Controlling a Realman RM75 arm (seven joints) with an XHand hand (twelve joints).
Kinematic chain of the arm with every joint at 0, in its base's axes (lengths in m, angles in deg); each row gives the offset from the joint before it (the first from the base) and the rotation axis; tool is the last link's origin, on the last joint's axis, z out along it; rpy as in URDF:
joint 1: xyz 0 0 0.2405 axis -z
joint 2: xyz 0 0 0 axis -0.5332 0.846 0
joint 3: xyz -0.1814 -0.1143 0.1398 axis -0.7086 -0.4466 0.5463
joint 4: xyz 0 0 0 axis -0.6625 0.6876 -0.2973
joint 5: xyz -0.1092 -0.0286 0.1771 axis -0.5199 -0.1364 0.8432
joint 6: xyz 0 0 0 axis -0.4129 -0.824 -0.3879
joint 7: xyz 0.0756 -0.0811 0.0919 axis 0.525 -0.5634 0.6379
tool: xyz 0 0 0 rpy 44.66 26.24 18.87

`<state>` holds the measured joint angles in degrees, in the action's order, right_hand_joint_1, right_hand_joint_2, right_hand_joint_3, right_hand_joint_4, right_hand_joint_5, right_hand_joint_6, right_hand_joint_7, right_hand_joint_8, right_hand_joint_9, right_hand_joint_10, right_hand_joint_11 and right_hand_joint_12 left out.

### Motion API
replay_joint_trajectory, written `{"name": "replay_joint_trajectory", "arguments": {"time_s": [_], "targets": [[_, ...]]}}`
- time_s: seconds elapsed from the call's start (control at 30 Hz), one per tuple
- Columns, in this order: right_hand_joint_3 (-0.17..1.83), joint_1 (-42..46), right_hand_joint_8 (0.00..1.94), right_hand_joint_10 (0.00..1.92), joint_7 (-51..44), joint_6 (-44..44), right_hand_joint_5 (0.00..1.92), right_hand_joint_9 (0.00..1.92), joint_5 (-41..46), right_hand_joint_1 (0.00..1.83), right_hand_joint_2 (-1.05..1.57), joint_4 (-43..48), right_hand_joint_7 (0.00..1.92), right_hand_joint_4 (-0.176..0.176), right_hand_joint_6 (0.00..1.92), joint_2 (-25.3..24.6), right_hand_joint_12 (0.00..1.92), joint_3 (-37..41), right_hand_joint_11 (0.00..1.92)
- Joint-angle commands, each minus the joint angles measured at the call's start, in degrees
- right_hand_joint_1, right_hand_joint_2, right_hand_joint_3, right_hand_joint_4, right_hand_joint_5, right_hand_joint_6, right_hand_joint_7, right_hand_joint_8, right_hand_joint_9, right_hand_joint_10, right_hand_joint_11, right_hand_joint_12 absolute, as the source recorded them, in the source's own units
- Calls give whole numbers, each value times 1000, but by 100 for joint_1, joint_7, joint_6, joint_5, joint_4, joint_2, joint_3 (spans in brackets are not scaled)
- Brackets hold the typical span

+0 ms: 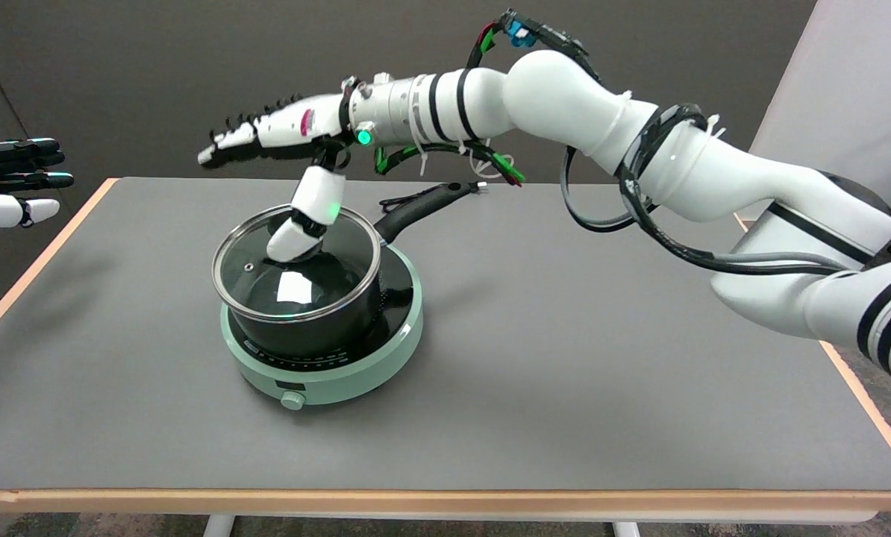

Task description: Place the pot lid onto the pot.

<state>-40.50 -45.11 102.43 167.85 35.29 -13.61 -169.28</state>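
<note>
Head view, one frame. My right hand (285, 145) is stretched out over the pot (319, 328), palm level, fingers (240, 138) extended flat and pointing toward the picture's left, spread in a row with nothing between them. The thumb (307, 216) hangs straight down from the palm, and its tip sits at the centre of the pot lid (296, 265), where the knob would be; the knob itself is hidden behind the thumb. I cannot tell whether the thumb is touching the lid or just above it. I read nothing as gripped: the hand is open.

The glass lid lies on the pot, steel rim lined up with the pot's rim all the way round as far as I can see, level, a bright reflection on the glass. The pot is black and stands on a round, pale green hotplate (341, 380) with a knob (292, 400) at its near edge. The pot's black handle (423, 205) points away toward the upper right, passing under my forearm.

The hotplate stands on the grey worktop (565, 373), left of centre. The idle left hand (13, 183) shows at the picture's left edge, held in the air, well apart from the pot.
</note>
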Motion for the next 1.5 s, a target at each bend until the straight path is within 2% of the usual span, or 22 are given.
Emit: {"name": "replay_joint_trajectory", "arguments": {"time_s": [0.03,0.17,0.23,0.37,0.4,0.43,0.6,0.67,0.73,0.8,0.9,1.03,1.07,1.23,1.33,1.4,1.5], "targets": [[767,727,27,148,0,-943,25,-1,-72,466,205,844,7,63,89,940,579,1315,90],[764,1281,30,151,0,-1088,21,-1,-110,448,198,1307,7,64,76,1257,575,2124,90],[744,1595,83,147,-69,-1134,3,-1,-184,401,290,1617,-1,68,124,1459,545,2468,102],[768,2190,65,152,-384,-1305,27,0,-390,457,215,2234,13,70,95,1763,570,3161,90],[763,2419,112,157,-412,-1388,19,-1,-494,431,275,2407,1,72,123,1840,552,3407,96],[775,2562,68,147,-415,-1428,35,8,-564,459,207,2507,24,69,103,1892,574,3559,83],[804,3755,112,152,-415,-1826,47,26,-963,438,245,3209,39,72,161,2083,599,4705,70],[812,4145,120,149,-415,-1976,51,32,-1042,426,256,3426,41,70,161,2058,606,5197,61],[780,4647,137,181,-415,-2197,83,37,-1063,439,293,3626,64,83,143,1962,577,5771,113],[829,5251,160,181,-415,-2472,72,41,-1028,420,283,3814,56,83,181,1772,627,6385,98],[835,5886,167,196,-361,-2843,74,44,-1015,414,291,3925,57,84,180,1559,629,6936,102],[835,6407,142,171,-351,-3259,69,51,-923,425,294,4000,63,83,155,1432,618,7424,99],[836,6575,107,148,-351,-3434,57,46,-879,423,297,4008,51,68,125,1395,600,7557,67],[870,7138,66,103,-131,-3924,69,55,-664,419,367,4049,61,54,121,1280,575,8001,66],[892,7327,81,110,342,-3974,94,55,-664,424,405,3984,66,56,171,1219,588,8220,93],[868,7423,118,143,660,-3960,106,56,-664,340,433,3888,67,60,161,1183,562,8348,101],[894,7536,118,139,1348,-3903,135,71,-664,296,482,3728,83,41,168,1159,553,8519,96]]}}
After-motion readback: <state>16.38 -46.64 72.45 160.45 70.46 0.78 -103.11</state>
